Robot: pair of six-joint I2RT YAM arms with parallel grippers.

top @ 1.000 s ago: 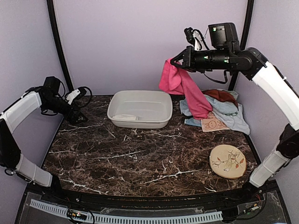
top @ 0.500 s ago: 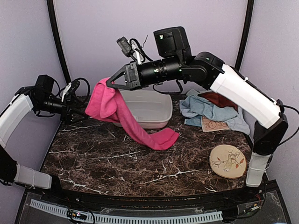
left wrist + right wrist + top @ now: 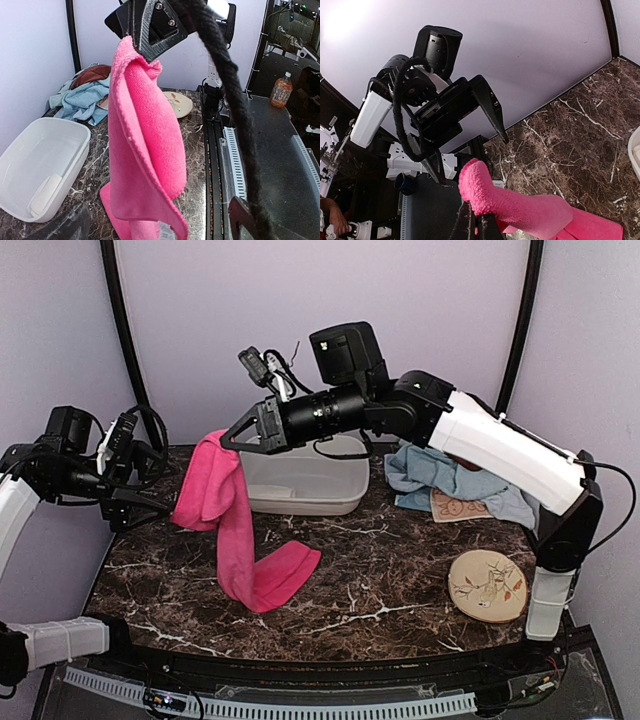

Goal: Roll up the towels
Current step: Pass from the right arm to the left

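Pink towel (image 3: 225, 530): being held aloft by one end, right gripper (image 3: 227, 439) fingers clamped on it, tail resting on table (image 3: 400, 590). Left gripper (image 3: 165, 480): being held wide apart beside towel.

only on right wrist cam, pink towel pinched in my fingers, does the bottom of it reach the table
Observer: Yes. The pink towel hangs down from the right gripper, and its lower end lies folded on the table.
Operator: where's the rest of the towels
Observer: The other towels sit heaped at the table's far right, to the right of the white basin.
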